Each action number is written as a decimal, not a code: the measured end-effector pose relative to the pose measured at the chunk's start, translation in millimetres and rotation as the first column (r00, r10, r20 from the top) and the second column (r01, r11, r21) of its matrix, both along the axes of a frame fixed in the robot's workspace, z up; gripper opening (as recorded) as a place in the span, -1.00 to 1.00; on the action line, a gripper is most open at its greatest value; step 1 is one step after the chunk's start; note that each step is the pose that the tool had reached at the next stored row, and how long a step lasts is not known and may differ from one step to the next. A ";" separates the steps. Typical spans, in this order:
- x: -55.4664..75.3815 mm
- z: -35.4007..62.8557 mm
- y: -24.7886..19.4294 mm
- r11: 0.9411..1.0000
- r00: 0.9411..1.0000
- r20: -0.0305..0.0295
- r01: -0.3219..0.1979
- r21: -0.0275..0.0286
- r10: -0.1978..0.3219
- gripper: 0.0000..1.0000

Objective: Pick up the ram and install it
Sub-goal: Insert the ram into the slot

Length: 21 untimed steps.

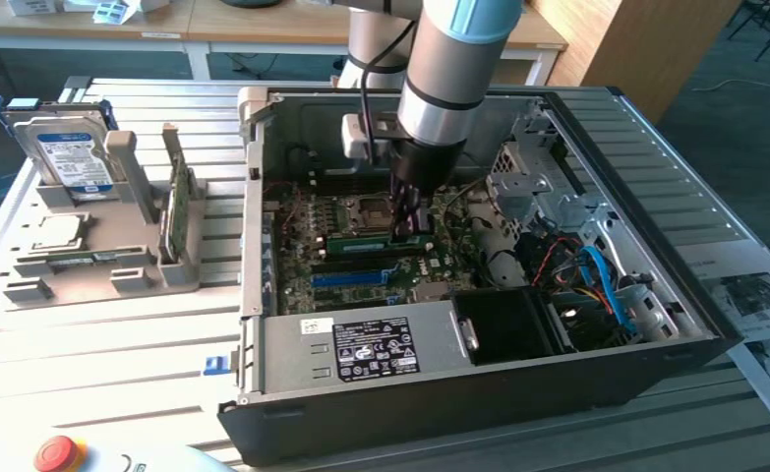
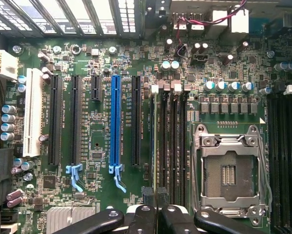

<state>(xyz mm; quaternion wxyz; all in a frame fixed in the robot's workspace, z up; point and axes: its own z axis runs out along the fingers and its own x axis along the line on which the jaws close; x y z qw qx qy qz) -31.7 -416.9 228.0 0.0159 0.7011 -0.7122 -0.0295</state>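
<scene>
The end effector [image 1: 411,226] holds the ram [image 1: 369,236] in a narrow pinch, low inside the computer case [image 1: 490,398]. The ram is a thin, long green stick. It stands on edge along the black slots [image 2: 171,146], lying left to right in the exterior view.

A pale slatted worktable [image 1: 109,334] stands before wooden desks [image 1: 279,25], on what looks like grey-blue carpet [image 1: 752,118].

Fingers [image 2: 147,196] cut off at the wrist view's edge, the ram [image 1: 365,236] chips too small to tell
</scene>
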 end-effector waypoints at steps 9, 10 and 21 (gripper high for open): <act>0.0 0.1 0.1 1.000 1.000 0.000 0.000 0.000 0.000 -0.76; 0.0 0.6 0.1 1.000 1.000 0.000 0.000 0.001 0.000 -0.76; 0.0 3.6 -0.2 1.000 1.000 -0.001 0.000 0.000 0.000 -0.76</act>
